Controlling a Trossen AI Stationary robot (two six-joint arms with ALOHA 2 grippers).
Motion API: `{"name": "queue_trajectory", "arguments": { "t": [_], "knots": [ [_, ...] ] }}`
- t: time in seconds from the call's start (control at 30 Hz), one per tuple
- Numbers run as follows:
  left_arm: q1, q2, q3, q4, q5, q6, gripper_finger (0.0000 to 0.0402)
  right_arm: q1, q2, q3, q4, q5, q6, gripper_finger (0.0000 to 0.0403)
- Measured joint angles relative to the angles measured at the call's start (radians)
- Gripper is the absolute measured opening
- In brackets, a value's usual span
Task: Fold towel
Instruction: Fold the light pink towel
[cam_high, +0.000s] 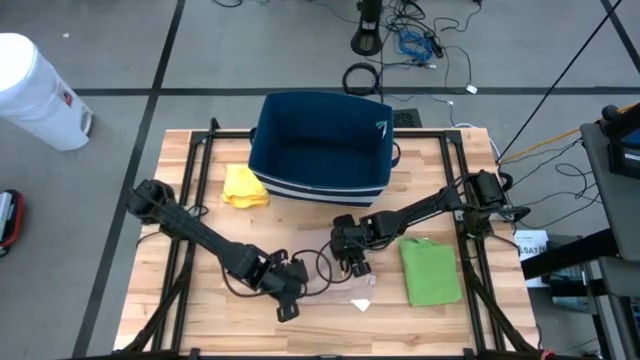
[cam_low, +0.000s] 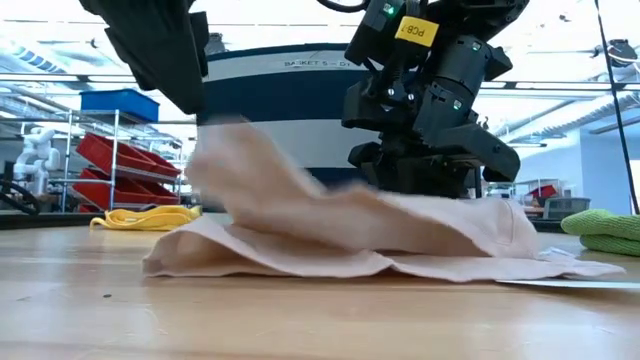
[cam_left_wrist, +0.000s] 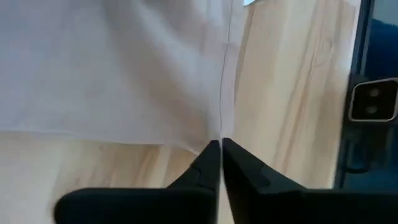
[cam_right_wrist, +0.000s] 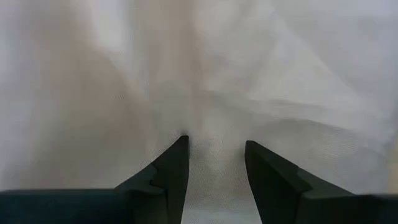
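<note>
A pale beige towel (cam_low: 400, 235) lies crumpled on the wooden table near its front edge. Its left part (cam_low: 235, 150) is raised off the wood and the rest stays down in low folds. My left gripper (cam_left_wrist: 221, 144) hangs over the near middle of the table (cam_high: 292, 296), shut on the raised part. My right gripper (cam_right_wrist: 216, 146) stands open just right of it (cam_high: 352, 263), slanting down over the towel's middle (cam_right_wrist: 211, 93), with cloth showing between its two fingers. My left gripper pinches a seamed edge of the towel (cam_left_wrist: 221, 127) between its two fingertips, slanting down from above. The cloth spreads away from the tips in a sheet, lifted off the wood there, while its far part rests on the table. My right gripper's fingertips (cam_right_wrist: 177, 149) stand at the cloth's surface; whether they touch it I cannot tell.
A dark blue basket (cam_high: 320, 145) stands at the table's far middle with a yellow cloth (cam_high: 245, 187) at its left. A folded green towel (cam_high: 430, 270) lies at the near right. A black cable (cam_high: 322, 268) loops between the grippers. Black frame rails (cam_high: 190, 180) run along both table sides.
</note>
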Motion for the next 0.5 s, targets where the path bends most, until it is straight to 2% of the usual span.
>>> {"name": "queue_trajectory", "arguments": {
  "t": [0.3,0.5],
  "knots": [
    [-0.009,0.020,-0.030,-0.013,-0.173,0.057,0.0110,0.000,0.000,0.000,-0.001,0.000,-0.002,0.0143],
    [-0.056,0.021,-0.127,0.174,-0.306,0.198,0.0123,0.001,0.000,0.000,0.000,-0.002,-0.011,0.0143]
  ]
}}
